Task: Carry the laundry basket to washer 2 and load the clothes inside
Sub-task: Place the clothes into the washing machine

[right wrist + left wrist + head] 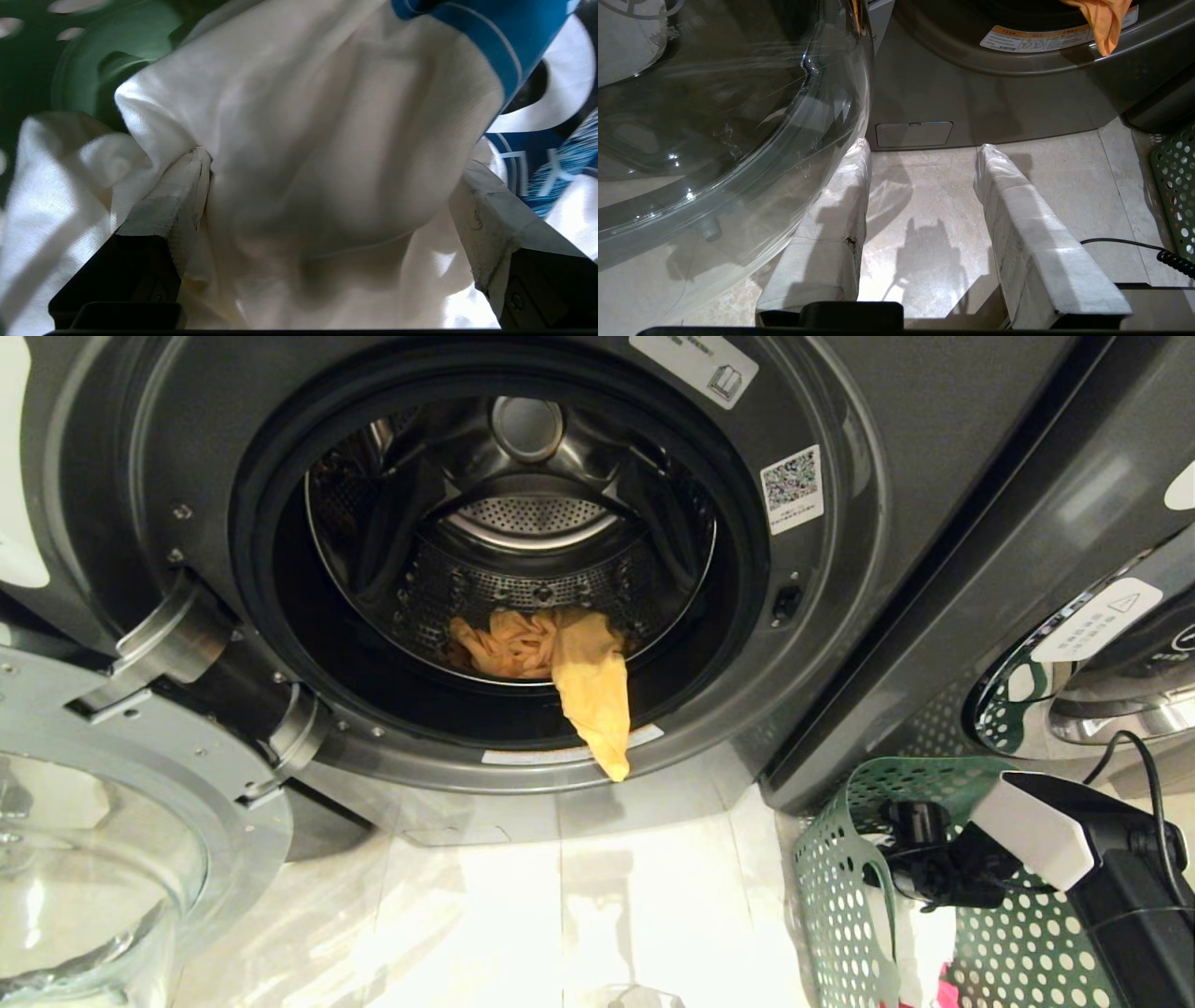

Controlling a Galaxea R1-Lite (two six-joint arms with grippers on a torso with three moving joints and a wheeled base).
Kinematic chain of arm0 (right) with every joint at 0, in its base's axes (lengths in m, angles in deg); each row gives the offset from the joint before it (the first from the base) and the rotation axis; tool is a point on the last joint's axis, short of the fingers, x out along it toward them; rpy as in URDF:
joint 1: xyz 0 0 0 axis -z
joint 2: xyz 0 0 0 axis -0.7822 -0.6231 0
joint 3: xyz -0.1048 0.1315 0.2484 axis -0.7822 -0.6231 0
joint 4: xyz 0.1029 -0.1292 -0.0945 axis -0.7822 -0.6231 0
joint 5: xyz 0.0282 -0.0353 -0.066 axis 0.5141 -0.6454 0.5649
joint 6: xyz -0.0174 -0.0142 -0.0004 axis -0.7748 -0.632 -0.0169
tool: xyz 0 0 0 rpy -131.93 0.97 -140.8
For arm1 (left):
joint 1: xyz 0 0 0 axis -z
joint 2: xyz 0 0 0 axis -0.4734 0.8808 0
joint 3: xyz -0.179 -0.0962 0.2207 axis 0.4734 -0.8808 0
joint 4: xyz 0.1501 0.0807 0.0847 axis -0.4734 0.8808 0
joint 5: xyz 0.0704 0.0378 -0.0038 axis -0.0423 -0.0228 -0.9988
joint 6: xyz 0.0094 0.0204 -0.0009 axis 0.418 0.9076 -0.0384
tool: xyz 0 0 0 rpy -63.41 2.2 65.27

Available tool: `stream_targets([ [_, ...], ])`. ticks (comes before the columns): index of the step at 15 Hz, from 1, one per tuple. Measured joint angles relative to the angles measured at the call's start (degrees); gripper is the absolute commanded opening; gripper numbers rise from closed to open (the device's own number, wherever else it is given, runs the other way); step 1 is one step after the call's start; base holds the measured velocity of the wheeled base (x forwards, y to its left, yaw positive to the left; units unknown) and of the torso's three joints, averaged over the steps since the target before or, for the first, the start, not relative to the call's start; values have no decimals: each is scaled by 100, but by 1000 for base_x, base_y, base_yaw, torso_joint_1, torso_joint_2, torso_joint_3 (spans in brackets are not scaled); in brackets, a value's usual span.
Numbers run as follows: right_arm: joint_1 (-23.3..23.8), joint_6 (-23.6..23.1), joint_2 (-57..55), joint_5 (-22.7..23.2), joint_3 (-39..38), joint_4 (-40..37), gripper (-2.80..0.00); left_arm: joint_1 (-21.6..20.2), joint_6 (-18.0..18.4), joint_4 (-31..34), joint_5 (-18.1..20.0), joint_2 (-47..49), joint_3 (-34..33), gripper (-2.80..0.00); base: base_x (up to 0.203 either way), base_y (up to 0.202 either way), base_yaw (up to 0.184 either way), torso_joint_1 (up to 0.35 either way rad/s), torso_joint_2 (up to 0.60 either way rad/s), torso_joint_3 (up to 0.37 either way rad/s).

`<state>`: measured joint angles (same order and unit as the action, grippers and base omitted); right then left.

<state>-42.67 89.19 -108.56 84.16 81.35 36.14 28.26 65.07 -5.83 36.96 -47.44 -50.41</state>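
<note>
Head view takes in a pale, glossy tiled floor (579, 896) in front of a dark grey washer (840, 616). At the far left its round glass door (103, 859) hangs swung wide open on a heavy metal hinge (177, 644). In the middle the steel drum (523, 551) gapes, and a mustard-yellow garment (588, 681) lies at the drum's front, one end spilling over the door seal and hanging just past the lower rim. Further right a second grey machine (1074, 523) stands beside the first, with a chrome-ringed door (1102, 700) of its own.

The left gripper (922, 154) hangs low over the tiles just beside the open glass door, pointing at the washer's base; its white-wrapped fingers (1017, 224) stand apart with nothing between them.

At the lower right the green laundry basket (831, 905) sits on the floor, close against the corner where the two machines meet. The right arm (1083, 859) reaches down into it. Inside, the right gripper (331, 161) has its fingers (182, 196) spread wide and pushed into a white garment (327, 140), a fold of the cloth bulging between them but not pinched. A blue-and-white printed cloth (528, 51) lies just beside the white one, and a scrap of pink (948, 989) shows at the basket's bottom.
</note>
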Motion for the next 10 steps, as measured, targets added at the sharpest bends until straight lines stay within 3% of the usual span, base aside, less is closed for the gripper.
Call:
stream_targets([
  [2,87,-65,-122,-346,107,0,0,0,0,0,-1,0,0,-280,0,0,0,0,0,0],
  [8,138,-305,-478,-360,307,-28,0,0,0,0,0,0,0,-280,0,0,0,0,0,0],
  [9,129,-306,-544,-359,362,-33,-280,0,0,0,-2,0,-2,-280,0,0,0,0,0,0],
  [10,127,-310,-607,-357,418,-34,-280,0,0,0,-2,0,-2,-280,0,0,0,0,0,0],
])
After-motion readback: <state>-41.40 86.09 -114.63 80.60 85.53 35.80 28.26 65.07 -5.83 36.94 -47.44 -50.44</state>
